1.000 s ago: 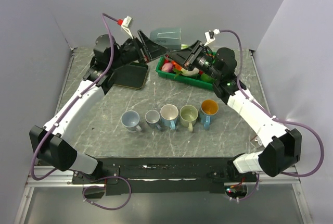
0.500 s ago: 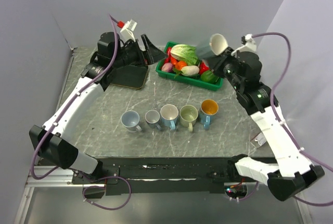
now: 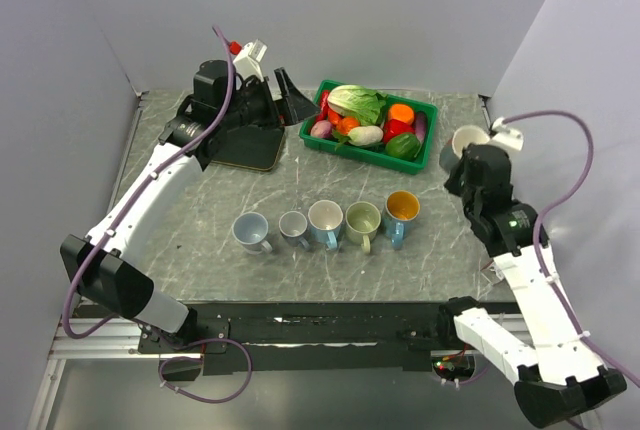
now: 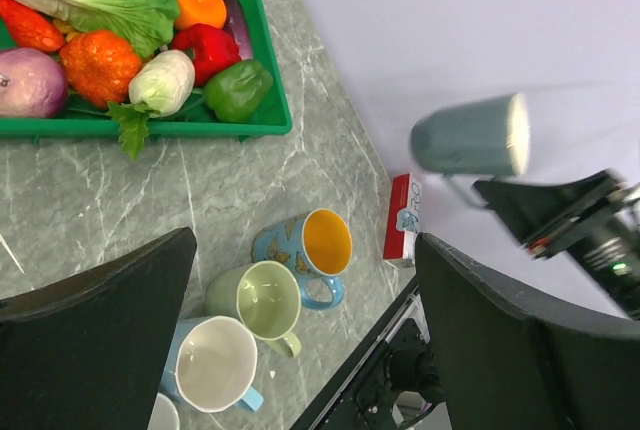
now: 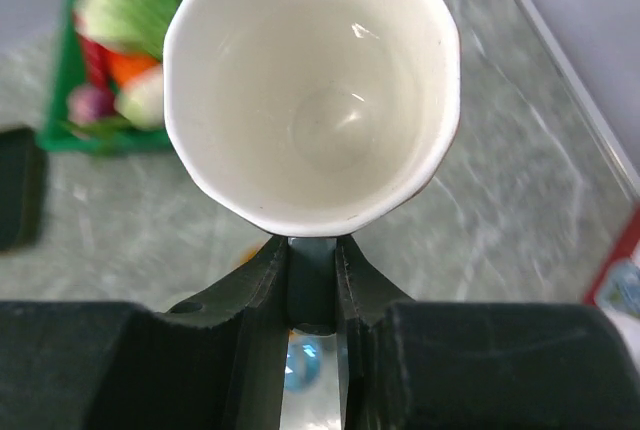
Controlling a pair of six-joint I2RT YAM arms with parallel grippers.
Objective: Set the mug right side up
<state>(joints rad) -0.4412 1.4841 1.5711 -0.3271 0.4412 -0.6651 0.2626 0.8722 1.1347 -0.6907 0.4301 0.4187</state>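
The right hand is gripping the mug by its handle, holding it mouth-up above the surface, so seemingly only setting it down is remaining, while the left hand is hanging open.

Green tray (behind mug) looks blurred.

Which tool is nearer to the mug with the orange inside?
Right. The right tool, gripping a grey mug, hangs right of and beyond the orange-lined mug; the left tool is far off, back left, beside the green bin.
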